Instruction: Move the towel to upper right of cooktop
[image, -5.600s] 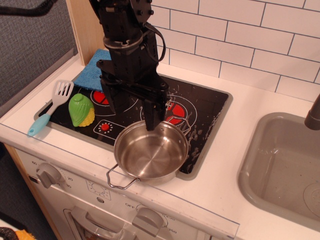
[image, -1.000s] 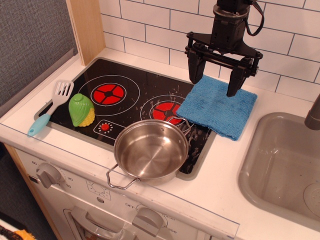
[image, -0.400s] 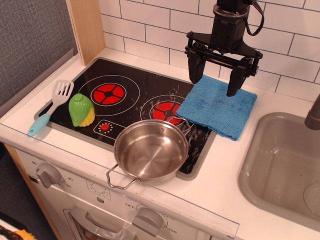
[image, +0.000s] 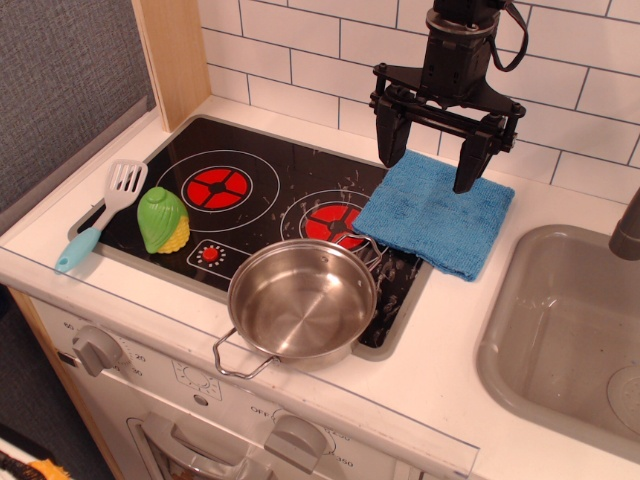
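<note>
The blue towel (image: 435, 215) lies flat over the back right corner of the black cooktop (image: 260, 200), partly on the white counter beside it. My gripper (image: 430, 165) hangs open just above the towel's far edge. Its two black fingers (image: 390, 135) are spread wide and hold nothing.
A steel pot (image: 300, 300) stands on the cooktop's front right. A green and yellow toy corn (image: 162, 220) and a blue-handled white spatula (image: 100, 215) lie at the left. The grey sink (image: 560, 330) is at the right. White tiles back the counter.
Since the earliest frame the towel went from the cooktop's back left corner to its back right corner, and my gripper moved there too. Over the last second nothing has moved.
</note>
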